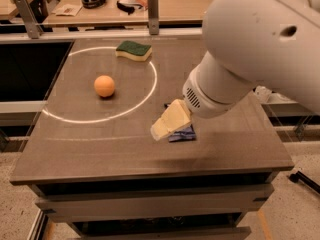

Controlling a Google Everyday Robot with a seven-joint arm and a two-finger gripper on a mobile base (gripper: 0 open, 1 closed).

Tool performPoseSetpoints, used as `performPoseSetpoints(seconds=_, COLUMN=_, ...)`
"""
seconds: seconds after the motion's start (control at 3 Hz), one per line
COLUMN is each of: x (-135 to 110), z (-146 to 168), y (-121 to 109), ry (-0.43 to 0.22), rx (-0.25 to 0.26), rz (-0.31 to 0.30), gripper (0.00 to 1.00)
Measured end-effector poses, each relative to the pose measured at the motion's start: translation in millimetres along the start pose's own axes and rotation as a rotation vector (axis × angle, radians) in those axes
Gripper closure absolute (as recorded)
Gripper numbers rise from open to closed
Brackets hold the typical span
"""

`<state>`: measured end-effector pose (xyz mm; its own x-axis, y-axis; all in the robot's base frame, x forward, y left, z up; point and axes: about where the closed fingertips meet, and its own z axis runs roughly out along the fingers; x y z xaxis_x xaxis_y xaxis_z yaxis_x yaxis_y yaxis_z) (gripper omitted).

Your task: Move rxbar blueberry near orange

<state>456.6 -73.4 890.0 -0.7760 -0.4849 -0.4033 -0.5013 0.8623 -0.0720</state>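
The orange (104,86) is a small round sphere inside the white circle on the left half of the table. The rxbar blueberry (183,134) is a dark navy wrapper lying flat right of the circle. Only its near end shows; the rest is hidden under the arm. My gripper (170,122), with its cream-coloured tip, hangs from the big white arm (250,49) directly over the bar's near left part, pointing down and left. I cannot tell whether it touches the bar. The orange lies well to the left of the gripper and farther back.
A yellow sponge with a green top (133,50) lies at the back of the circle. The brown table (100,154) has its front edge close below the bar and its right edge nearby. Desks with clutter stand behind the table.
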Motion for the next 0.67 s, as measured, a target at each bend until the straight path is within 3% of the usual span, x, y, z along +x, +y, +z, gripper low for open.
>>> performPoseSetpoints(seconds=0.33, x=-9.0, z=18.9, y=1.0, ry=-0.065, rx=-0.004, rz=0.025, gripper=0.00)
performPoseSetpoints(seconds=0.67, x=-19.1, z=36.5, y=4.1, ry=-0.075, rx=0.022, rz=0.030, gripper=0.00)
